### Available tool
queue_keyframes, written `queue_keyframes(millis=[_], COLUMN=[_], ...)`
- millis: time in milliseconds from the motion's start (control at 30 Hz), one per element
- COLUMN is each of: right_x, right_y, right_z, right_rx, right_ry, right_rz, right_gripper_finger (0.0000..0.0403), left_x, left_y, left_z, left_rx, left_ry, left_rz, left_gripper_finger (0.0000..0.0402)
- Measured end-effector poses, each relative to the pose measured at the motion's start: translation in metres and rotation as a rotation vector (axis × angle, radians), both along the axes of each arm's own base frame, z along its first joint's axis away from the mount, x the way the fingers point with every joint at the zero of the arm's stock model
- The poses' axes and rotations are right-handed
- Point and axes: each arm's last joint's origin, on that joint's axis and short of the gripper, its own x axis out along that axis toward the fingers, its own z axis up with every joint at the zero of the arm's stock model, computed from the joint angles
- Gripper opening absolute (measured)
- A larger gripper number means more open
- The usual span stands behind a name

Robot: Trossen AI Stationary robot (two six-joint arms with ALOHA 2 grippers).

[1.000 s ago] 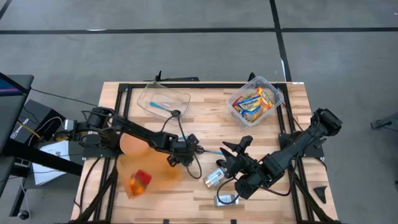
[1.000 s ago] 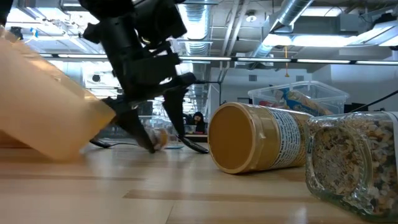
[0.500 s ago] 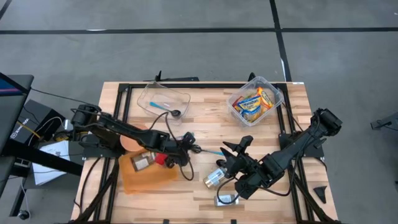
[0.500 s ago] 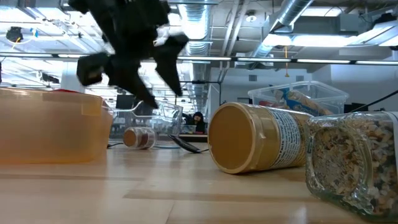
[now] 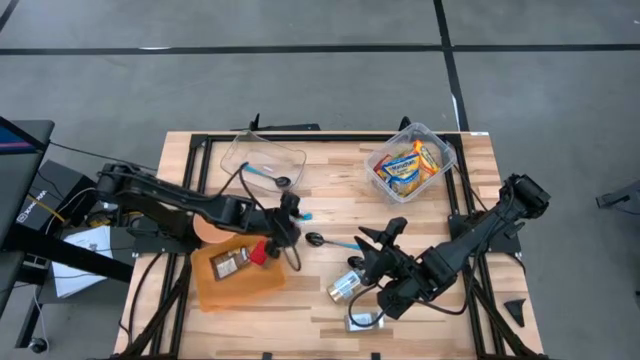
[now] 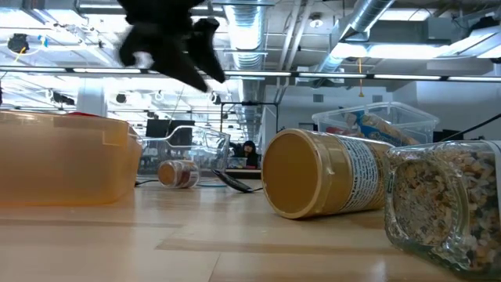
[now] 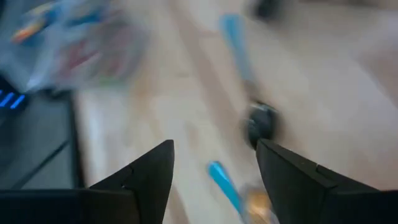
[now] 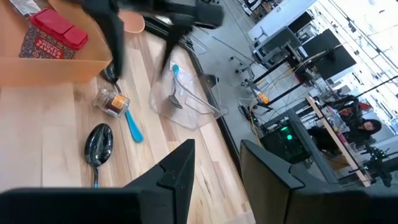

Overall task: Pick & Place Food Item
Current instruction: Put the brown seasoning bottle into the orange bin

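The left gripper (image 5: 291, 213) is seen raised above the surface (image 5: 330, 195), near the middle, beside the orange bin (image 5: 235, 285); its fingers (image 7: 143, 177) are parted with nothing between them. Inside the bin a red-capped spice jar (image 5: 240, 260) is lying flat, so that food item appears already placed. The right gripper (image 5: 383, 240) is parked over the right half of the surface; its fingers (image 8: 180, 168) are held a little apart and empty.

More items are spread about: a small jar (image 8: 113, 102) is resting just beside a blue-handled spoon (image 8: 130, 127), with a dark spoon (image 8: 98, 144) near them. A peanut butter jar (image 6: 329, 174) and a jar of grains (image 6: 446, 200) are lying on their sides close to the low camera, touching or nearly so. A clear tub of snack packets (image 5: 410, 160) and a clear tray (image 5: 262, 160) with a spoon in it are set along the far edge.

If another item is to be fetched, the small jar looks the nearest candidate. The approach is best made from above, with the fingers lined up across the jar's width, so the spoon beside it is not nudged and the jar is not set rolling.
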Motion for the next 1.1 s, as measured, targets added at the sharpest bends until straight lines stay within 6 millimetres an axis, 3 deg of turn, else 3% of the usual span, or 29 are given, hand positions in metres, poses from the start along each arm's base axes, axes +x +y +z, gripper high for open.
queue_keyframes(millis=[167, 400, 567, 900, 1100], right_x=[0.001, -0.003, -0.005, -0.005, -0.006], right_y=[-0.004, -0.013, -0.016, -0.015, -0.016], right_z=[0.0, 0.004, 0.006, 0.006, 0.005], right_rx=[0.012, 0.084, 0.11, 0.118, 0.111], right_ry=[-0.007, -0.039, -0.046, -0.042, -0.031], right_rz=[-0.019, -0.057, -0.067, -0.066, -0.067], right_gripper_finger=[0.0123, 0.0123, 0.0123, 0.0123, 0.0123], left_x=[0.016, 0.019, 0.016, 0.031, 0.034], left_y=[0.015, 0.006, 0.013, 0.032, 0.033], left_z=[-0.007, -0.007, -0.026, -0.076, -0.092], left_rx=[-0.2, -0.508, -0.537, -0.583, -0.61], left_ry=[-0.176, -0.14, -0.049, 0.144, 0.217], left_rz=[0.423, 0.644, 0.816, 0.928, 0.936], left_gripper_finger=[0.0219, 0.0225, 0.0226, 0.0226, 0.0226])
